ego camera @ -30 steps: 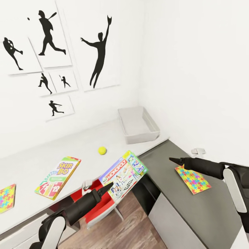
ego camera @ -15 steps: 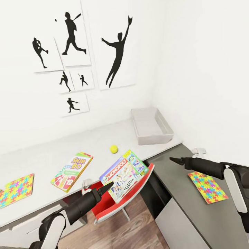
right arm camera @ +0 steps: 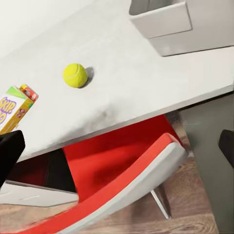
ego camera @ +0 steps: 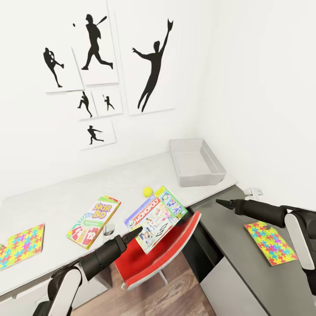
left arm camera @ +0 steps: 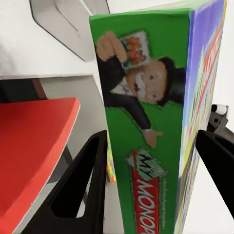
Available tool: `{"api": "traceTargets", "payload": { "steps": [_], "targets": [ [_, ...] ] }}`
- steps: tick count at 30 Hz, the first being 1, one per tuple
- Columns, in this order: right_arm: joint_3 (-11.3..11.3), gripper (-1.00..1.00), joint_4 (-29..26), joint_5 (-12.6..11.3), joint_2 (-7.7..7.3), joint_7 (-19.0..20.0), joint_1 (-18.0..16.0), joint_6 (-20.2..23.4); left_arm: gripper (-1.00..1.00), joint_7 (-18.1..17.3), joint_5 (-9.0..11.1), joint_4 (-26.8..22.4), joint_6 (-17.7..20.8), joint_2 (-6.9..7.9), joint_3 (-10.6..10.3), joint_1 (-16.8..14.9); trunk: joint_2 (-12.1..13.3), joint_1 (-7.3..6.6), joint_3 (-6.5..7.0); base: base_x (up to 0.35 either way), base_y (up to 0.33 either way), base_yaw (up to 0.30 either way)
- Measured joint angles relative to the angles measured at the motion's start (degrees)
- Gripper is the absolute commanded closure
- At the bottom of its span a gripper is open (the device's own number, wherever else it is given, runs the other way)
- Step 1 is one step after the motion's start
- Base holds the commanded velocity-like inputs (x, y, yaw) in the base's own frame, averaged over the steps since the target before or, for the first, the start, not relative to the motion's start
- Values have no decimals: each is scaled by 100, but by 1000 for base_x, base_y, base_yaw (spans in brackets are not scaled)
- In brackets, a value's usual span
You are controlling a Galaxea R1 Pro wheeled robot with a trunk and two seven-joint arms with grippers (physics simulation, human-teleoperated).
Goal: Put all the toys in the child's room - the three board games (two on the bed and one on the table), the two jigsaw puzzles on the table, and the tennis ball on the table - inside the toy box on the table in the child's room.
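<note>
- Your left tool [ego camera: 134,230] grips the Monopoly box [ego camera: 156,217] between its fingers [left arm camera: 80,190]; the box hangs tilted above the red chair [ego camera: 162,254].
- Your right tool [ego camera: 219,202] hovers over the dark worktop [ego camera: 245,272]; its fingers sit wide apart with nothing between them.
- The tennis ball [ego camera: 148,191] rests on the white worktop [ego camera: 66,197], at 12 o'clock from the held box.
- The toy box [ego camera: 195,162] stands at 1 o'clock, at the worktop's corner.
- The Skip-Bo box [ego camera: 93,216] lies at 9 o'clock from the held box, with one puzzle [ego camera: 19,245] beyond it.
- A second puzzle [ego camera: 270,242] lies on the dark worktop.
</note>
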Motion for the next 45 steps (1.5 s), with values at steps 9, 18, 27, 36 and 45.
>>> {"api": "traceTargets", "payload": {
  "steps": [9, 18, 27, 36, 45],
  "targets": [
    [-1, -100, -1, 0, -5, 0, -1, -4, 100, 2, 11, -1, 5, 0, 2, -34, 0, 1, 0, 172, 111, 1],
    [-7, -100, -1, 0, -36, 3, -5, 3, 100, 11, 13, 0, 10, -5, -5, -121, 0, 1, 0, 62, 13, 0],
    [-26, -100, -1, 0, -72, 3, -18, 3, 100, 64, 11, 5, 79, 16, 24, -431, 1, 2, 1, 48, 1, 0],
    [-222, -100, -1, -7, -107, 11, -54, 26, 100, 1532, 101, 2565, 1510, -108, 707, -4206, 2, 10, 3, 6, 0, 0],
    [-376, -100, -1, -18, -121, 26, -70, 26, 100, 2473, 324, 4996, 1718, -110, 839, -6441, 0, 2, 2, 0, 0, 0]
  ]
}}
